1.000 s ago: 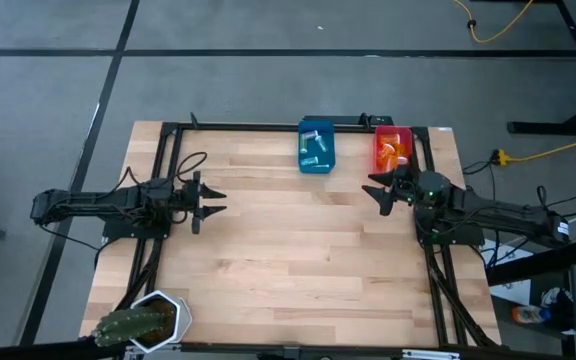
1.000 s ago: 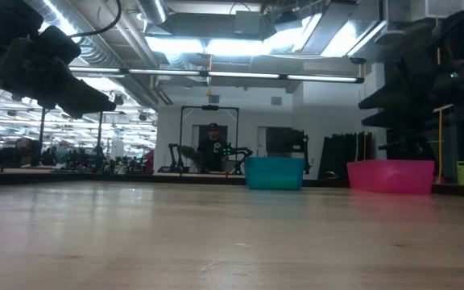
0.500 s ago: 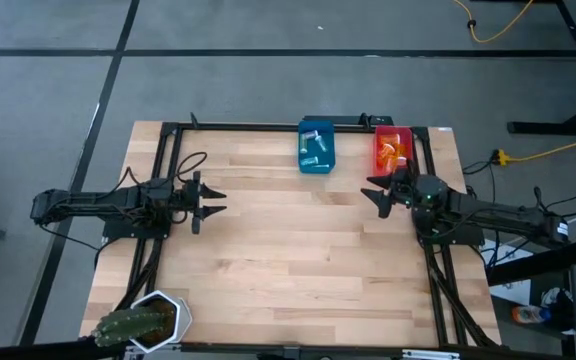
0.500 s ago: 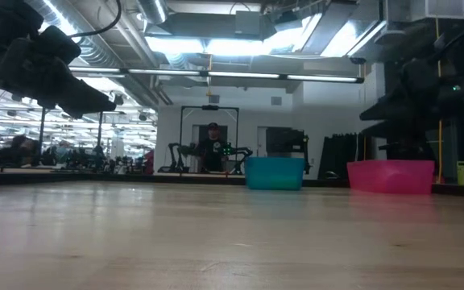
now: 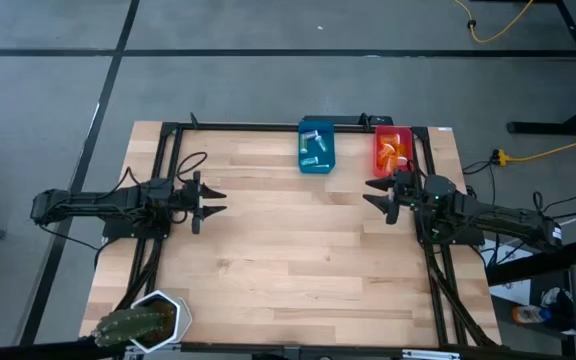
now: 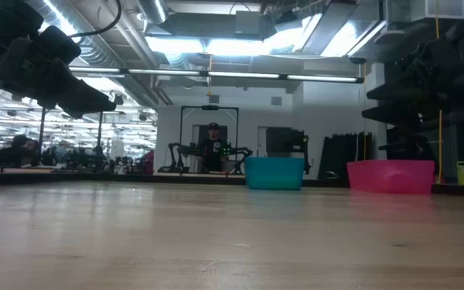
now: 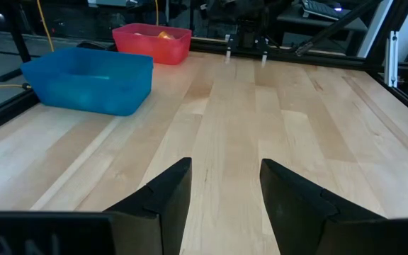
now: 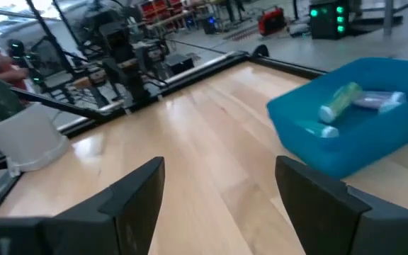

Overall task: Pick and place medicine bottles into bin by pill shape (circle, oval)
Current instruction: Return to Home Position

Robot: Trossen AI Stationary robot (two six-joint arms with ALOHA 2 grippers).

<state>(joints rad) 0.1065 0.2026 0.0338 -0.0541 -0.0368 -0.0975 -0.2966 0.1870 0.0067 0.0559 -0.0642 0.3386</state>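
1. The right gripper (image 5: pixel 371 191) hangs over the table (image 5: pixel 288 260) near its right edge. Its fingers (image 8: pixel 134 196) are spread wide with nothing between them, and it points across the boards toward the left arm.
2. Closest to it is the pink bin (image 5: pixel 377 140), just beside the gripper on the side toward the table's far edge. Orange bottles (image 5: pixel 391 153) lie heaped inside it.
3. A little farther along that far edge, ahead of the right gripper and off to one side, stands the blue bin (image 5: pixel 317 168). It is apart from the pink one. Several pale-capped bottles (image 8: pixel 341 100) lie on their sides in it. One looks greenish; the colours of the others are hard to tell.
4. Well away, straight across the table from the right gripper, the left gripper (image 5: pixel 218 201) waits above the boards near the left edge. Its fingers (image 7: pixel 163 200) are parted and it grasps nothing. From it the blue bin is the nearer of the two, ahead and to one side, with the pink bin beyond.
5. Farther still from the right gripper, at the table's near left corner behind the left arm, sits a white pot (image 5: pixel 158 312) holding a green plant.
6. Farthest off, beyond the table's far edge, a person (image 6: pixel 212 149) in dark clothing stands in the room, seen between the two arms in the low view.
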